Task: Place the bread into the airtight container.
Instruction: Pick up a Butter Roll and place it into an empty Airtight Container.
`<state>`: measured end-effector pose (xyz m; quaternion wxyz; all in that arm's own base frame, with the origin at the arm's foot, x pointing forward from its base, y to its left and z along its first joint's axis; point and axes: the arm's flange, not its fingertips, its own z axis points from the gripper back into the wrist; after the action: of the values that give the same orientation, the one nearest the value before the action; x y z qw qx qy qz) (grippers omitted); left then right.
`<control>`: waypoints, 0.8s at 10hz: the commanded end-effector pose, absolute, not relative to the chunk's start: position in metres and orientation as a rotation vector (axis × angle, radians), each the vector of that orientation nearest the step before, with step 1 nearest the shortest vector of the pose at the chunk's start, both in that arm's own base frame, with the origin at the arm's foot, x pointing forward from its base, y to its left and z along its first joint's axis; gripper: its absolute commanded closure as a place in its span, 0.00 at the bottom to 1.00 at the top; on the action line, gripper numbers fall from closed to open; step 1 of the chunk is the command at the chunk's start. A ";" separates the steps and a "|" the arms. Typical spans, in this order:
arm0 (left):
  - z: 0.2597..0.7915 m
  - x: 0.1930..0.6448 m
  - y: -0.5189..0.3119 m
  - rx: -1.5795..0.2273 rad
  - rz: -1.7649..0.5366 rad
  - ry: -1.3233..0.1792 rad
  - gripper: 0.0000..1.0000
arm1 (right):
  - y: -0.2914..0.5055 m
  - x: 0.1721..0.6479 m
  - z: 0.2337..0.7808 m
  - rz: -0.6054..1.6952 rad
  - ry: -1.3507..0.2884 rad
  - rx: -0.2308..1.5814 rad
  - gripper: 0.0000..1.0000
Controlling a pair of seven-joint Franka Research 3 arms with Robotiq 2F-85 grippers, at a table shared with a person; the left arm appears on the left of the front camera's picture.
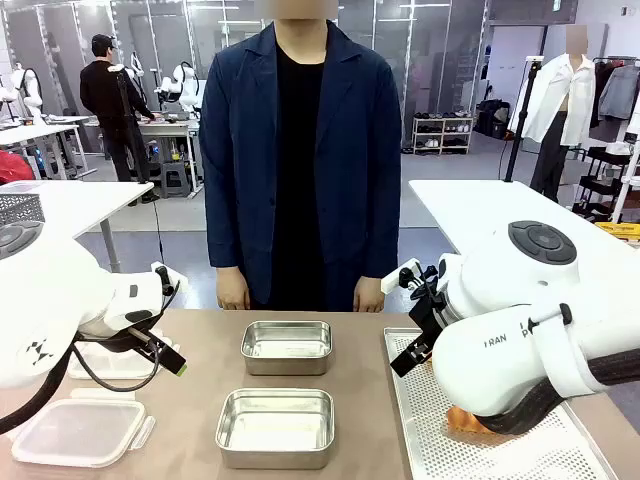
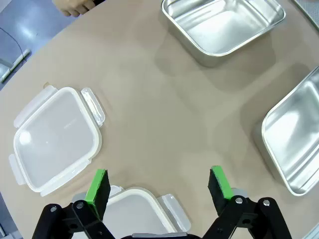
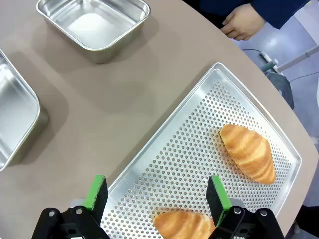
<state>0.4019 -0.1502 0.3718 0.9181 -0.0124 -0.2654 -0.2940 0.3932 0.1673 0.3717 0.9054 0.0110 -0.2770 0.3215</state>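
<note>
Front view first: a person in a dark blue jacket (image 1: pixel 300 150) stands at the far side of the worktop (image 1: pixel 200 400), hands down at its edge. Two empty steel containers sit in the middle, one behind the other: the far container (image 1: pixel 287 347) and the near container (image 1: pixel 275 427), both with no lid on. The left arm (image 1: pixel 60 290) hangs over the left side, where the near lid (image 1: pixel 75 432) lies flat at the corner and the far lid (image 1: pixel 100 365) is half hidden under the arm. The right arm (image 1: pixel 520 350) covers most of the perforated tray (image 1: pixel 415 420), and a bit of golden bread (image 1: pixel 462 418) peeks out beneath it. Can't tell from this angle how either set of fingers stands.

Left wrist view: the left gripper (image 2: pixel 158 185) has its fingers spread wide with nothing between them, just bare worktop. The near lid is at the bottom edge right under the fingers, the far lid off to picture left, and the two steel containers are at the top and the right edge.

Right wrist view: the right gripper (image 3: pixel 157 194) is also spread wide and holding nothing, hovering over the tray. The bread is two croissants, both lying on the tray — one croissant (image 3: pixel 248 152) out past the fingers, the other croissant (image 3: pixel 184 224) low between them but not gripped. The person's hand (image 3: pixel 244 22) shows at the top.
</note>
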 end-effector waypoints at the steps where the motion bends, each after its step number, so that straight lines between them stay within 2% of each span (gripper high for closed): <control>1: 0.372 0.402 -0.150 -0.025 -0.605 -0.546 0.00 | 0.167 0.393 0.372 0.664 -0.572 0.023 0.00; 8: 0.372 0.402 -0.150 -0.025 -0.605 -0.546 0.00 | 0.167 0.393 0.372 0.664 -0.572 0.023 0.00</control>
<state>0.4017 -0.1506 0.3718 0.9180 -0.0123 -0.2654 -0.2945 0.3931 0.1675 0.3717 0.9047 0.0099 -0.2771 0.3234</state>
